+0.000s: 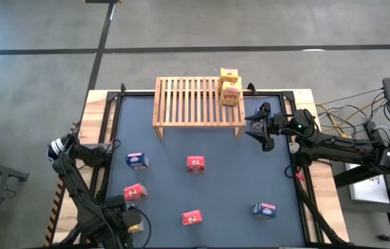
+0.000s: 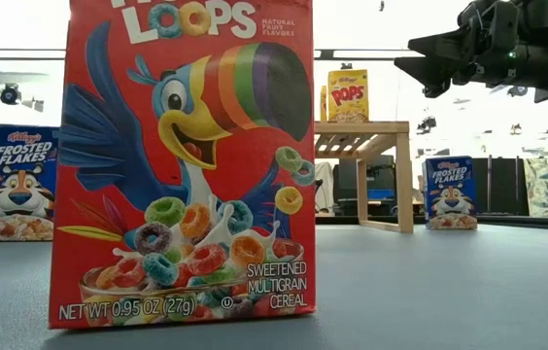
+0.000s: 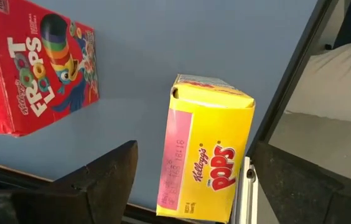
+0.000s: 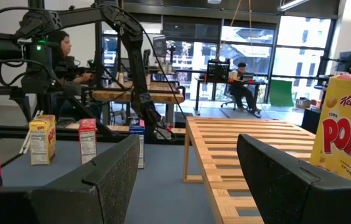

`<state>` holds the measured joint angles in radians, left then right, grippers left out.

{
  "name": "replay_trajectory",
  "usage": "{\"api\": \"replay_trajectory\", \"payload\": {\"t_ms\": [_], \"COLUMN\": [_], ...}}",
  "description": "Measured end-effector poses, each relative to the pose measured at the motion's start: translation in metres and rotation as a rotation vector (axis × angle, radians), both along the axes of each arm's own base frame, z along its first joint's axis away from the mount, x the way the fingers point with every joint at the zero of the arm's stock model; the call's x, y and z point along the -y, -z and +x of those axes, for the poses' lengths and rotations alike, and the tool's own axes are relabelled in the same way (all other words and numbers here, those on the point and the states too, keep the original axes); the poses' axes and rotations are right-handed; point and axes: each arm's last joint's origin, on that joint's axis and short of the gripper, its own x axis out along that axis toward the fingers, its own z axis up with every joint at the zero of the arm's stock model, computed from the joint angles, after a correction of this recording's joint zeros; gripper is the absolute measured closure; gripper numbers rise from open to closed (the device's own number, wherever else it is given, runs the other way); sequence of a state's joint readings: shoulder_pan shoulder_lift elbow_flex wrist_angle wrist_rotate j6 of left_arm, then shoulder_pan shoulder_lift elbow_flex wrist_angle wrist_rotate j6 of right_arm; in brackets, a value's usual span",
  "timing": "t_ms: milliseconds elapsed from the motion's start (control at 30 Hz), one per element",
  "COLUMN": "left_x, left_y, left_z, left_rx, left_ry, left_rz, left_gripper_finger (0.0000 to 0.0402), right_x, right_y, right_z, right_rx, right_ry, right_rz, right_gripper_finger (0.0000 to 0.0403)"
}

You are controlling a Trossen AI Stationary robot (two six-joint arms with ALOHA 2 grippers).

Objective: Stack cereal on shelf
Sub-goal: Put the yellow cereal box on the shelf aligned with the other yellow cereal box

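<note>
Handling these mini cereal boxes calls for a light grip: each is thin cardboard, probably near weightless, stiff along its edges but easily dented on the broad printed faces, with a smooth, somewhat slippery finish.

The left hand [image 3: 188, 186] hangs at the near-left corner of the desk [image 1: 223, 194], fingers spread wide and released, bracketing a yellow box [image 3: 206, 149] that lies at the mat's edge without being pinched. A red box [image 3: 32, 68] lies beside it. Judged from this, the best purchase is across the yellow box's narrow sides, near mid-height, where the folded panels resist crushing.

The right hand [image 1: 259, 126] hovers just right of the shelf [image 1: 188, 104], fingers parted and empty.

Yellow boxes [image 1: 230, 88] already stand at the shelf's right end. Three red boxes [image 1: 196, 164] and three blue boxes [image 1: 137, 160] remain scattered on the desk.
</note>
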<state>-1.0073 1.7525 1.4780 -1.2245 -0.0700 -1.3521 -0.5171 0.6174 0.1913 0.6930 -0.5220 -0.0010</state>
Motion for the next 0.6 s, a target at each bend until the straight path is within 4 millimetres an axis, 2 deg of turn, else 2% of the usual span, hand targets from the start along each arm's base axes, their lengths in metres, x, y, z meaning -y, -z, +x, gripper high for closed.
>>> {"api": "replay_trajectory", "payload": {"t_ms": [300,600], "left_x": [0.0003,-0.0008], "left_y": [0.0089,0.0032], "left_z": [-0.0001,-0.0019], "left_rx": [0.008,0.066], "left_ry": [0.002,-0.027], "left_rz": [-0.012,-0.014], "left_gripper_finger": [0.0123,0.0128], "right_x": [0.0,0.0], "right_y": [0.0,0.0], "right_z": [0.0,0.0], "right_rx": [0.0,0.0], "right_ry": [0.001,0.001], "right_rz": [0.0,0.0], "right_gripper_finger": [0.0145,0.0145]}}
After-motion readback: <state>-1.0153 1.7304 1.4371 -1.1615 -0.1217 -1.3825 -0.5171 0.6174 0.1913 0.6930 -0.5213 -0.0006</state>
